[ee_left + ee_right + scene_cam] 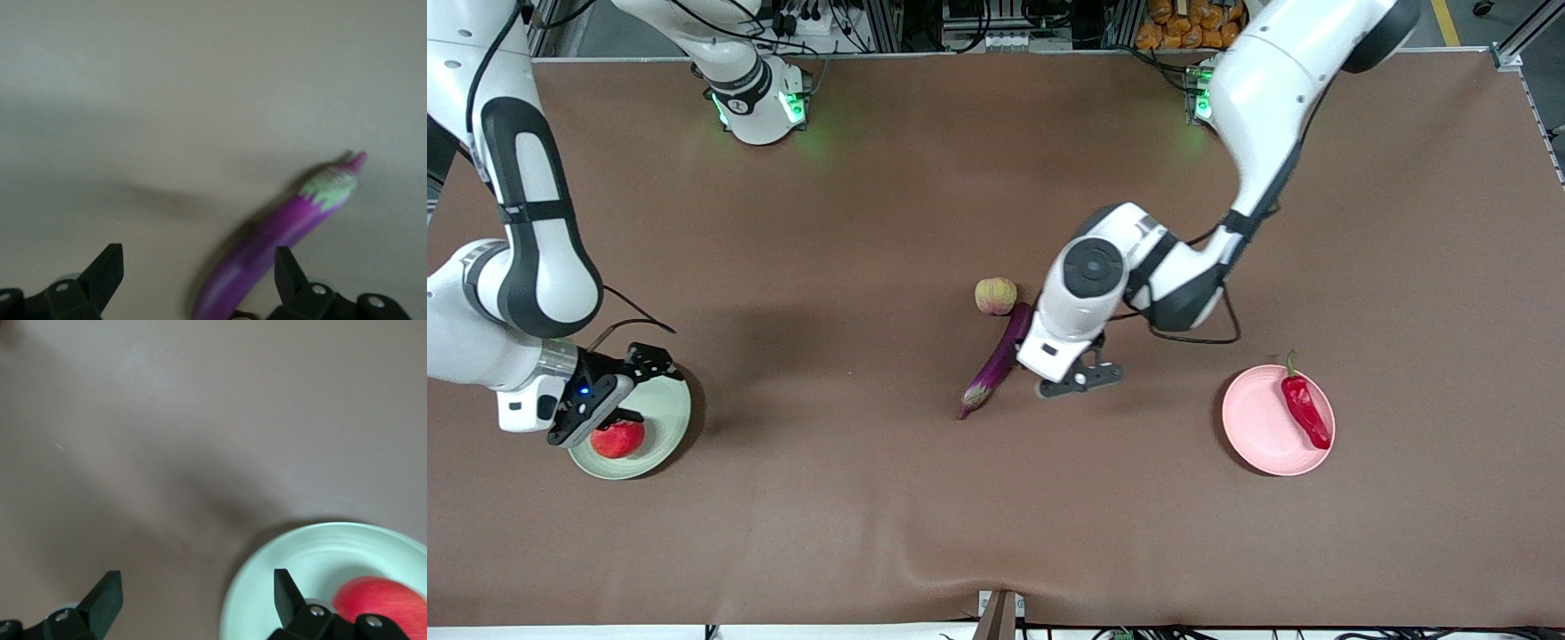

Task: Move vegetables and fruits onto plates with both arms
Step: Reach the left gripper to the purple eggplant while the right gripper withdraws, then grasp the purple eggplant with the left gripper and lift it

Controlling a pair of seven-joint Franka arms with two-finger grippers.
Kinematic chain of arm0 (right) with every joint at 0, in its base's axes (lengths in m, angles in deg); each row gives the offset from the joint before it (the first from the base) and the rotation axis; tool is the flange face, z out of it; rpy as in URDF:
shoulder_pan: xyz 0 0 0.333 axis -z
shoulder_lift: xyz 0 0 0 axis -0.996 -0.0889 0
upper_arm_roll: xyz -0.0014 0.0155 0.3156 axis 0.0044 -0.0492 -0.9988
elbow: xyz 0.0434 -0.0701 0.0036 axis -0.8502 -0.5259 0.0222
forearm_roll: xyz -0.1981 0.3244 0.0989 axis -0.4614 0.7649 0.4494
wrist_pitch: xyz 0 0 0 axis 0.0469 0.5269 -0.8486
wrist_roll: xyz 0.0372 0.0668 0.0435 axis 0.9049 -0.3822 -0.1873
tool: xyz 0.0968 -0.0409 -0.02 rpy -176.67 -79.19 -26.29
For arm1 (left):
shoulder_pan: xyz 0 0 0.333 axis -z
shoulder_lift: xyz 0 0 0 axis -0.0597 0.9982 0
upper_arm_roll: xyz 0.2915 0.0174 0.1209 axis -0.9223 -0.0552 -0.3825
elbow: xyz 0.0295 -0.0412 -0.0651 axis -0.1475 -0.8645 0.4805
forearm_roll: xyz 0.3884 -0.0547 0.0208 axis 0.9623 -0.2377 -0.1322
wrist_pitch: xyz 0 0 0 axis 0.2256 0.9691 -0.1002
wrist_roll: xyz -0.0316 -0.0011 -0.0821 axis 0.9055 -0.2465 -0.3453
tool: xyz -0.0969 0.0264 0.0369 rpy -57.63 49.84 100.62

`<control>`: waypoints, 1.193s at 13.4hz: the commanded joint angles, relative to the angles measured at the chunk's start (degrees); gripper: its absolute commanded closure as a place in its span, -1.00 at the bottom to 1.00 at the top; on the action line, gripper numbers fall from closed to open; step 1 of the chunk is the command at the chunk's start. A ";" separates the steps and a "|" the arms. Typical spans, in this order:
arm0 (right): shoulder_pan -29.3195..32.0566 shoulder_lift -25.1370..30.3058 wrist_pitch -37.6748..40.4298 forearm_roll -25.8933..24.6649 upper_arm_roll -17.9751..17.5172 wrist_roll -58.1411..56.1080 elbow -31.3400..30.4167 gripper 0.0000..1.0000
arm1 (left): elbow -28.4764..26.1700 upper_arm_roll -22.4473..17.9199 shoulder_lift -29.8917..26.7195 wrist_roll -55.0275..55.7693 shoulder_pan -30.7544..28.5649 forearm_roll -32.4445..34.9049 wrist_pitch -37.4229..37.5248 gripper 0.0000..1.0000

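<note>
Front view: the eggplant [997, 362] lies mid-counter [925, 516], its thick end touching the ribbed fruit [995, 295], which sits farther from the camera. The left hand [1049, 380] hangs over the eggplant, fingers [107, 270] spread wide with nothing between them. Toward the left arm's end from the eggplant, the pink plate [1258, 427] carries the chili [1304, 407] along its rim. Toward the right arm's end, the green plate [660, 418] holds the apple [617, 438]; the right hand [609, 404] is over that plate, fingers apart. Bare counter lies between eggplant and each plate.
</note>
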 commanded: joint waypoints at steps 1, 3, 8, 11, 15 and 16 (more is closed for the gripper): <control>-2.66 3.39 3.10 -0.44 0.08 10.03 -1.54 -1.00 | 5.21 -6.73 2.53 0.90 9.19 -0.11 0.71 -1.00; -4.59 4.45 5.12 -0.36 0.00 16.71 -2.07 -1.00 | 5.13 -6.75 2.70 0.90 10.09 -0.11 0.45 -1.00; -7.76 7.44 4.96 1.22 -0.09 25.44 -6.37 -1.00 | 4.25 -6.83 4.63 2.92 12.12 0.07 -1.12 -1.00; -8.90 9.37 3.12 7.54 -0.01 27.90 -10.93 -1.00 | 4.25 -6.92 6.05 3.36 12.73 0.07 -6.14 -1.00; -9.61 10.69 1.62 9.04 -0.09 32.02 -13.06 -1.00 | 4.25 -7.27 7.36 -6.01 12.30 0.68 -8.42 -1.00; -10.74 11.04 1.36 9.13 -0.09 32.56 -13.67 -1.00 | 4.33 -7.27 8.06 -7.26 12.21 0.68 -9.56 -1.00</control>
